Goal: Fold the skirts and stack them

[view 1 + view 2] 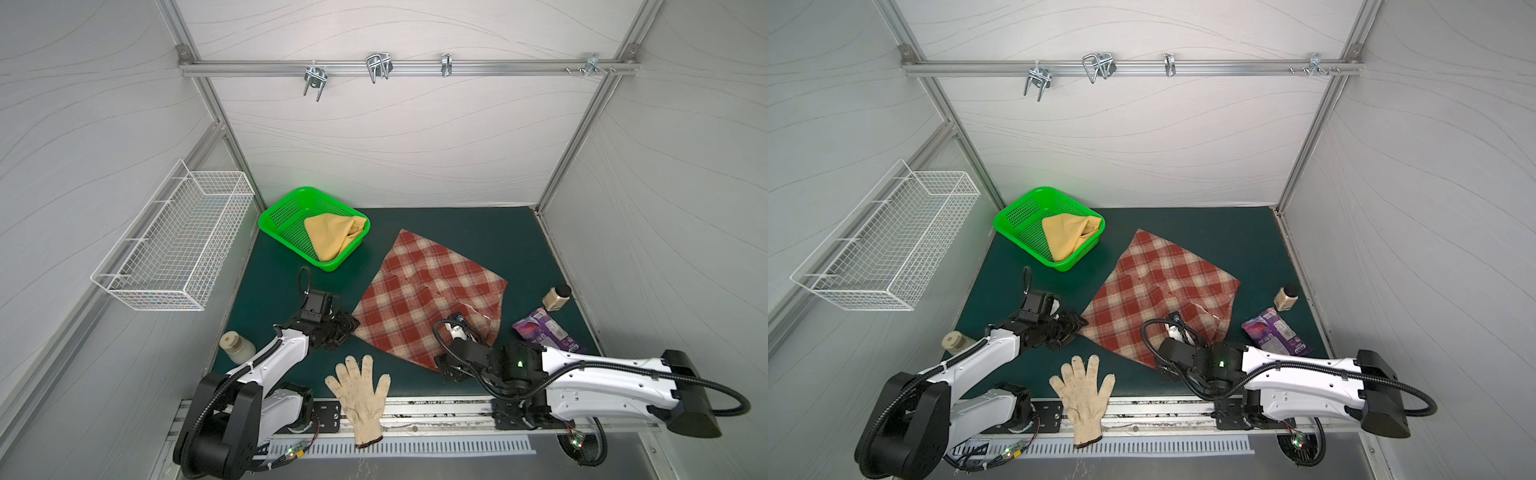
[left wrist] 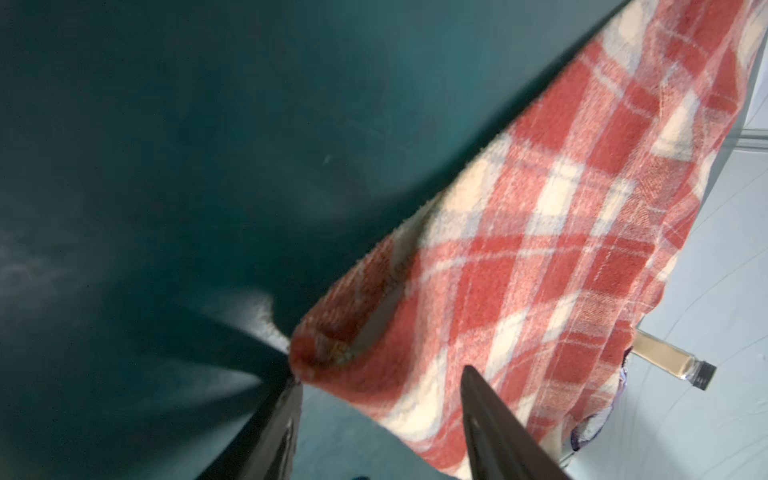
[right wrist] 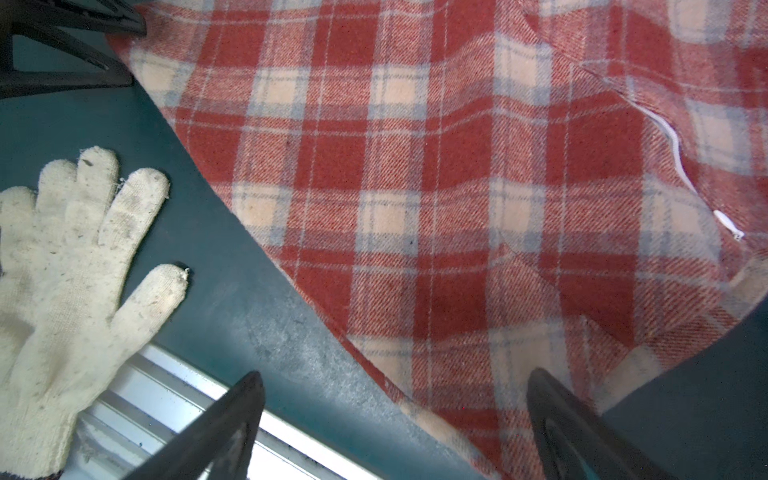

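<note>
Off-white glove (image 1: pixel 359 395) near woolly rust-and-cream plaid skirt (image 1: pixel 428 291), flat, corner perhaps rolled.

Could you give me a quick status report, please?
Left gripper open around corner of plaid skirt. Right gripper open over its near edge. Yellow skirt crumpled in green basket. Glove nearby, clear of cloth.

Glove (image 1: pixel 359 395) (off-white, knitted) at front edge; purple packet (image 1: pixel 544 330) near small bottle (image 1: pixel 556 297); green basket (image 1: pixel 286 218) far-left.
</note>
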